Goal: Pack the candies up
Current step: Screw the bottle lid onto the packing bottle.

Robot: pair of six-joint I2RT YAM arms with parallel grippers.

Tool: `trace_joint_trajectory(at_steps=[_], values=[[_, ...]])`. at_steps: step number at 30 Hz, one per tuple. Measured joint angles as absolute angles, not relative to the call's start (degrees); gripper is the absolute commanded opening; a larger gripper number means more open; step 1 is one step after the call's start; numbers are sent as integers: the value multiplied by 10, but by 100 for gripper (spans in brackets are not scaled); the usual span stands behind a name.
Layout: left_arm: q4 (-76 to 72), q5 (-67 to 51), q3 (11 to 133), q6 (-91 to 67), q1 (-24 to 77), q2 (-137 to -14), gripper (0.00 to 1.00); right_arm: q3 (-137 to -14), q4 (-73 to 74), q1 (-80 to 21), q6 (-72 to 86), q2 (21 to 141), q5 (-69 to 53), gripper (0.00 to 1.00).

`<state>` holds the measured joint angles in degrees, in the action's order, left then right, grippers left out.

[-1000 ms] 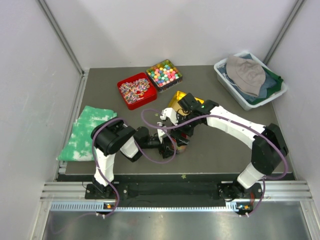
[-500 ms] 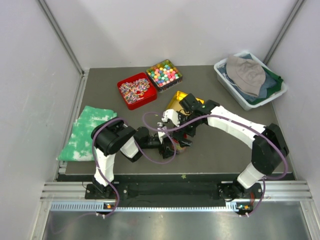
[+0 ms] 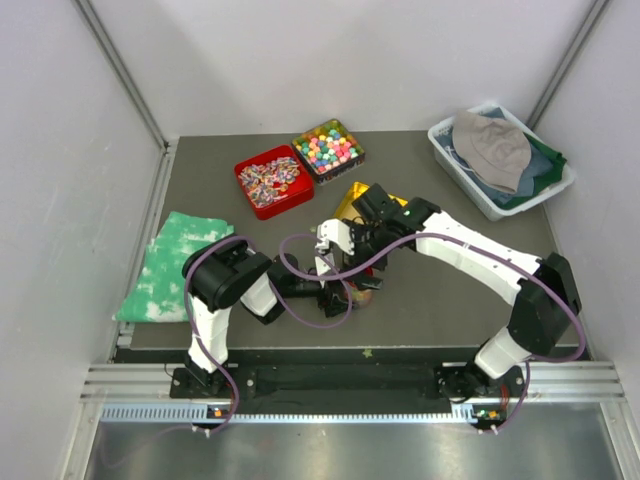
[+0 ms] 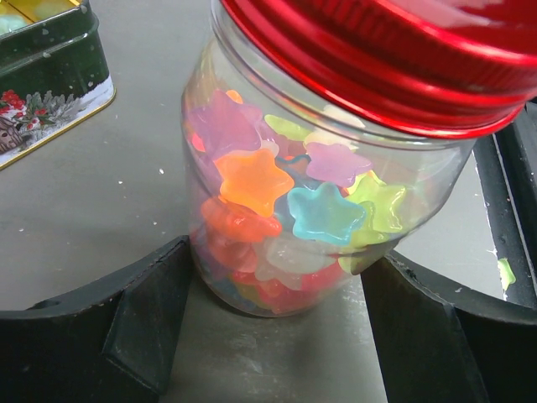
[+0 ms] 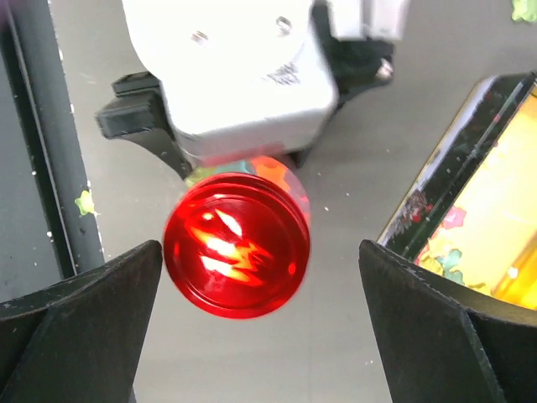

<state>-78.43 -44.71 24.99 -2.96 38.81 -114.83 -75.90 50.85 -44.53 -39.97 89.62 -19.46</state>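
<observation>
Near the front middle of the worktop (image 3: 440, 300) stands a clear jar (image 4: 319, 210) with a red lid (image 5: 237, 245) on it. Through its wall show the candies (image 4: 252, 180): glossy star-shaped pieces in orange, red, yellow, blue and purple, packed nearly to the neck. Low on the jar, the left pincer (image 4: 273, 269) is clamped, one black finger against each side. Above the lid hangs the right pincer (image 5: 258, 252), its fingers wide apart with a gap on either side, touching nothing. At 12 o'clock from the jar, just beside it, lies an open yellow tin (image 5: 491, 201) holding a few more pieces. A red tin (image 3: 272, 182) of striped wrapped sweets sits at 11 o'clock, a tin of pastel balls (image 3: 328, 147) beyond it. A green cloth (image 3: 170, 265) lies at 9 o'clock and a bin of clothes (image 3: 500, 160) at 2 o'clock.
</observation>
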Motion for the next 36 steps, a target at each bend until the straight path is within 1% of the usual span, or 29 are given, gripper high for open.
trace_joint_trajectory(at_steps=[5, 8, 9, 11, 12, 14, 15, 17, 18, 20, 27, 29, 36], values=[[-785, -448, 250, -28, 388, -1149, 82, -759, 508, -465, -401, 896, -187, 99], [-785, -448, 250, -28, 388, -1149, 82, -759, 507, -474, -401, 896, -178, 94], [-785, -448, 250, -28, 388, -1149, 82, -759, 506, -476, -401, 896, -175, 90], [-785, -448, 250, -28, 388, -1149, 82, -759, 506, -479, -401, 896, -170, 85], [-785, -448, 250, -28, 388, -1149, 82, -759, 506, -480, -401, 896, -168, 79], [-785, -448, 250, -28, 388, -1149, 82, -759, 506, -483, -402, 896, -163, 72], [-785, -448, 250, -28, 388, -1149, 82, -759, 506, -484, -402, 896, -161, 66], [-785, -448, 250, -29, 388, -1149, 82, -759, 505, -486, -402, 896, -156, 63], [-785, -448, 250, -29, 388, -1149, 81, -759, 506, -487, -400, 896, -156, 58], [-785, -448, 250, -29, 388, -1149, 82, -759, 506, -489, -401, 896, -154, 54], [-785, -449, 250, -28, 388, -1149, 81, -758, 507, -490, -399, 894, -150, 50], [-785, -450, 250, -28, 388, -1149, 82, -758, 507, -490, -399, 894, -151, 48], [-785, -454, 250, -28, 388, -1149, 82, -758, 507, -490, -392, 893, -155, 46]])
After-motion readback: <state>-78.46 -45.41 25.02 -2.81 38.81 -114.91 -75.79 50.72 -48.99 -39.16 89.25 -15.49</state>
